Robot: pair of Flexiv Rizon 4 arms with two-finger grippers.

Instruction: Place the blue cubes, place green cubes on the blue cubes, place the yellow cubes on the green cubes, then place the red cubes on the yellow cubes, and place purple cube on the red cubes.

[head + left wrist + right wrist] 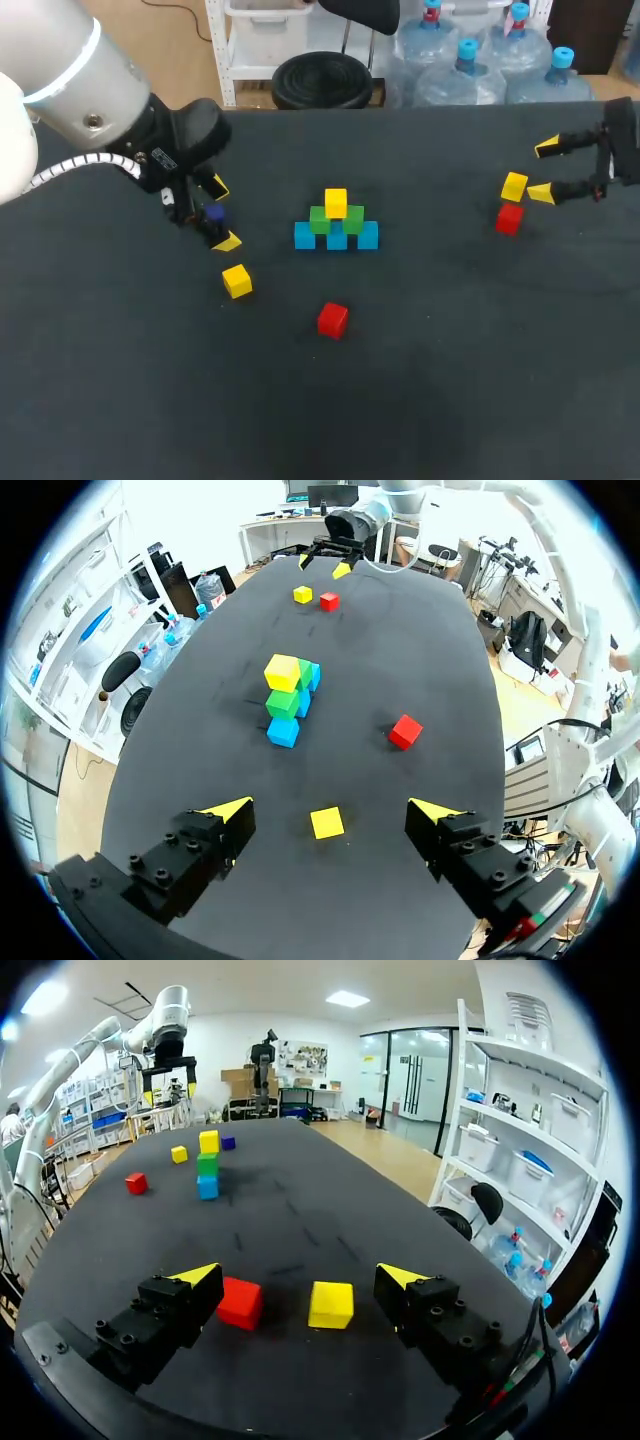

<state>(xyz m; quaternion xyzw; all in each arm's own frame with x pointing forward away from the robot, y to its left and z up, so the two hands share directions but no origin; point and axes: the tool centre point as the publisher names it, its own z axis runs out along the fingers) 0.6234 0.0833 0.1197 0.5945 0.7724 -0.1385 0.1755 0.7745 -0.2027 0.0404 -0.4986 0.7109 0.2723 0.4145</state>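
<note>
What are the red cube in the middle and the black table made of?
The red cube looks like painted wood or plastic: crisp edges, even colour. The table seems covered in dark cloth or felt: matte, no reflections.

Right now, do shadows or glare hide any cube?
Head view: no glare, but the purple cube sits dim against the left gripper. Right wrist view: it shows plainly beyond the stack. Left wrist view: the red cube casts a soft shadow.

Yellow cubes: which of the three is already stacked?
The yellow cube sitting on the green cubes in the central stack. The other two rest directly on the table: the left yellow cube alone, the right yellow cube beside a red cube.
</note>
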